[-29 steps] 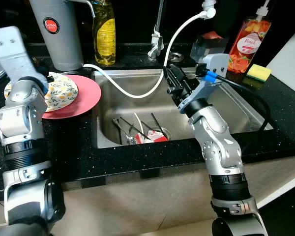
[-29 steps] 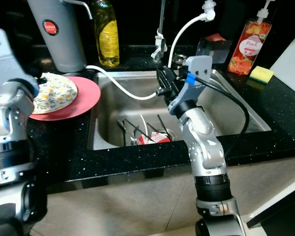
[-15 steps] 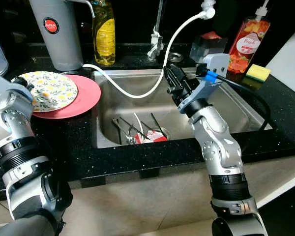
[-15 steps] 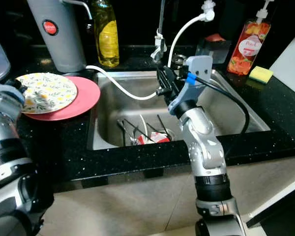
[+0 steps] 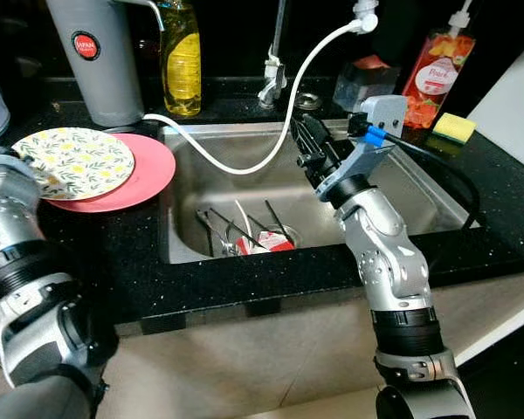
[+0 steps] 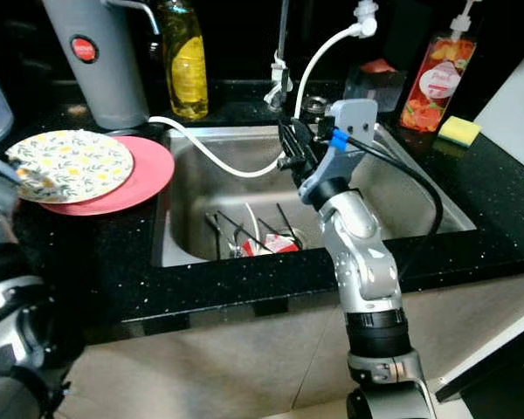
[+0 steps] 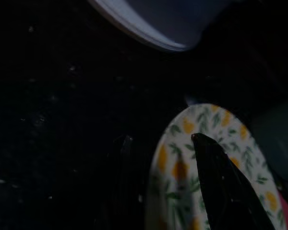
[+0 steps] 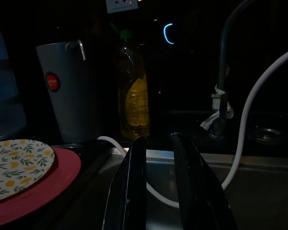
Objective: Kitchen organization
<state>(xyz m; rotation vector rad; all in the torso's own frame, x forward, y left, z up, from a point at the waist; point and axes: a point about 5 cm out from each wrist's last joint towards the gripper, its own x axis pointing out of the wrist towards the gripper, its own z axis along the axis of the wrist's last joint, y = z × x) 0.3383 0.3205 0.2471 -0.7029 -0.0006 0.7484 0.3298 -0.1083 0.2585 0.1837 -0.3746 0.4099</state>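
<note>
while the right arm reaches out over the steel sink (image 5: 419, 196), the right gripper (image 8: 156, 179) hangs above the basin with its jaws nearly together, a thin gap between the two black fingers and nothing held. in the right wrist view those fingers point toward the yellow oil bottle (image 8: 134, 96) and the grey thermos jug (image 8: 69, 93) standing at the back of the black speckled desk (image 5: 113, 253).

the floral plate (image 5: 74, 162) lies on top of the pink plate (image 5: 153, 170), both on the desk just left of the sink. the left gripper (image 7: 163, 158) is at the floral plate's outer edge: in the left wrist view one finger (image 7: 221, 187) lies over the patterned face and the other sits off the rim over the dark desk, so the jaws stand apart astride the plate's edge; whether they press on it i cannot tell.

down in the basin, a cluster of cutlery (image 5: 236, 229) rests around the drain with a red and white item (image 5: 266, 244) among it. a white hose (image 5: 244, 161) runs from the desk beside the jug, dips across the sink and rises to the tap (image 5: 271, 61). behind the sink on the right stand a peach soap pump bottle (image 5: 437, 74) and a yellow sponge (image 5: 454, 127), with a white board (image 5: 511, 100) leaning at the far right.
</note>
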